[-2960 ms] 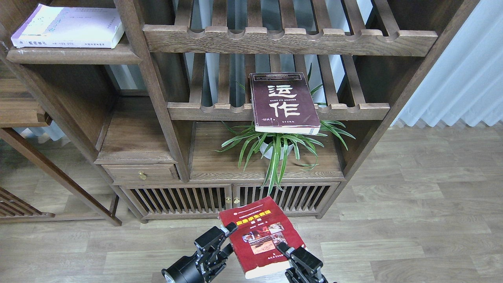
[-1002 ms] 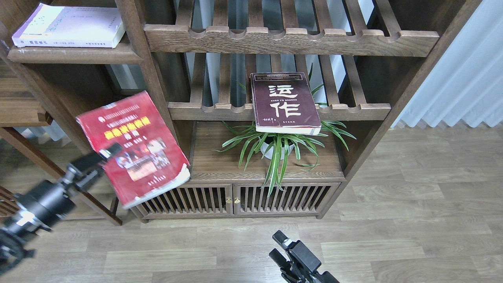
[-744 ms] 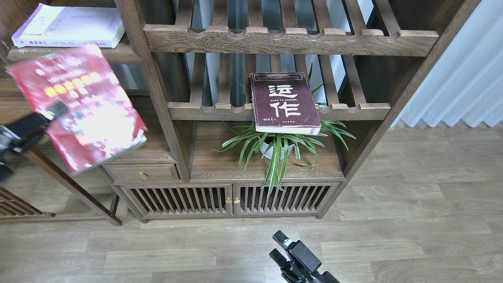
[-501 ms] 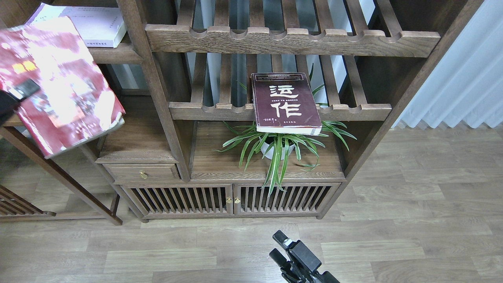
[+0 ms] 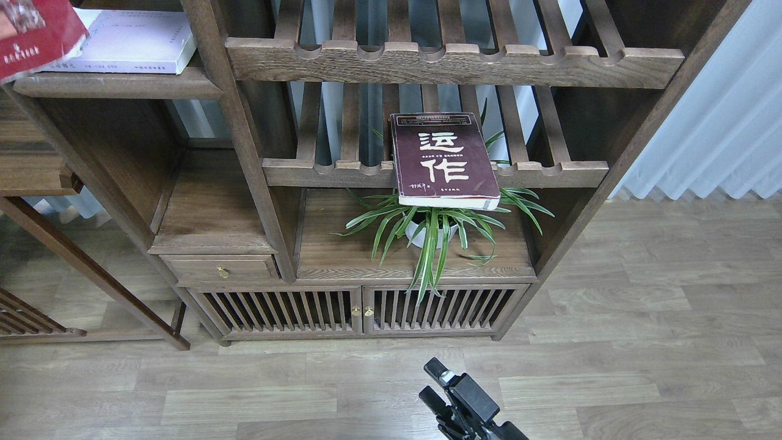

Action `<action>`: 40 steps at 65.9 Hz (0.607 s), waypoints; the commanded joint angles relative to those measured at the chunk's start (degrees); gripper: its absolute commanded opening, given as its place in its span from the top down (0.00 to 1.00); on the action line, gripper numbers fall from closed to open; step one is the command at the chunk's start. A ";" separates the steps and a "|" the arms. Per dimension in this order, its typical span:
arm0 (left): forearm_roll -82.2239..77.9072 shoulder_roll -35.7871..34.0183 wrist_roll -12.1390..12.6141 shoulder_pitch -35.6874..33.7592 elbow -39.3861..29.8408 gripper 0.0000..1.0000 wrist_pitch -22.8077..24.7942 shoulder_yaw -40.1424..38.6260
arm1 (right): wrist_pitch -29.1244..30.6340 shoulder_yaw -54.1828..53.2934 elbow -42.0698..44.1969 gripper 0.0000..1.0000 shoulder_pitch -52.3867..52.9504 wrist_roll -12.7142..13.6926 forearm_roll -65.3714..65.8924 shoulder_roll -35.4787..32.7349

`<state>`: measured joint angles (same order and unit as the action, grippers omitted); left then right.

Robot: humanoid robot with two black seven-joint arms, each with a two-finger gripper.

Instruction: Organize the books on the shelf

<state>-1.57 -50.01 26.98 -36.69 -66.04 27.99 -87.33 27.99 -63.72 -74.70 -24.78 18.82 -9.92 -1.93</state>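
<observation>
Red book (image 5: 33,33): only its lower right corner shows, at the top left edge of the frame, tilted and overlapping the left end of the white book (image 5: 131,43). The left gripper is out of view, so what carries the red book cannot be seen, nor whether it touches the white book or hangs just above it.

Right gripper (image 5: 435,382): bottom centre, low over the wood floor (image 5: 641,342), its two black fingers parted with a clear gap and nothing between them.

White book: lies flat on the shelf (image 5: 116,85), a solid dark-brown plank at upper left, spine toward the front edge.

Maroon book (image 5: 443,157): large white characters on its cover; it lies flat on the lower slatted rack (image 5: 550,173), its front end jutting out past the notched rail. It is well apart from the other two books, to their right and lower.

Plant (image 5: 431,235): a green, long-leaved plant in a white pot, directly beneath the maroon book, standing on the cabinet top (image 5: 342,256). Some leaves hang over the slatted doors (image 5: 360,310).

Upper rack (image 5: 452,61): a second slatted rack above the maroon book. White curtain (image 5: 721,110) at right.
</observation>
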 commanded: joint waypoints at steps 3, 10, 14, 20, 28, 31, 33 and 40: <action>-7.21 3.16 1.02 -10.58 5.39 0.91 0.01 4.09 | 0.01 -0.09 0.00 0.01 0.00 -0.01 -0.01 0.00; -9.50 5.44 1.02 -19.81 10.40 0.91 0.01 9.72 | 0.01 -0.44 0.00 0.01 0.00 -0.01 -0.01 0.00; -10.12 7.11 1.02 -23.42 11.63 0.91 0.01 11.48 | 0.01 -0.53 -0.09 0.01 0.09 -0.01 0.08 0.00; -10.56 7.82 1.02 -27.02 13.91 0.91 0.01 12.89 | 0.01 -0.88 -0.09 0.01 0.09 -0.01 0.17 0.00; -11.61 9.31 1.02 -32.47 20.94 0.91 0.01 16.75 | 0.01 -0.79 -0.09 0.01 0.44 -0.01 0.17 0.09; -11.61 9.84 1.02 -34.58 23.49 0.91 0.01 18.69 | 0.01 -0.79 -0.09 0.01 0.52 -0.01 0.17 0.18; -11.61 10.10 1.02 -36.16 25.33 0.91 0.01 19.83 | 0.01 -0.79 -0.09 0.01 0.53 -0.01 0.17 0.18; -11.61 11.60 1.02 -40.91 31.67 0.91 0.01 23.79 | 0.01 -0.79 -0.09 0.01 0.53 -0.01 0.17 0.18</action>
<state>-13.15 -39.91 28.00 -72.95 -40.43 27.99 -67.43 28.00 -64.53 -74.81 -24.28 18.80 -9.76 -1.77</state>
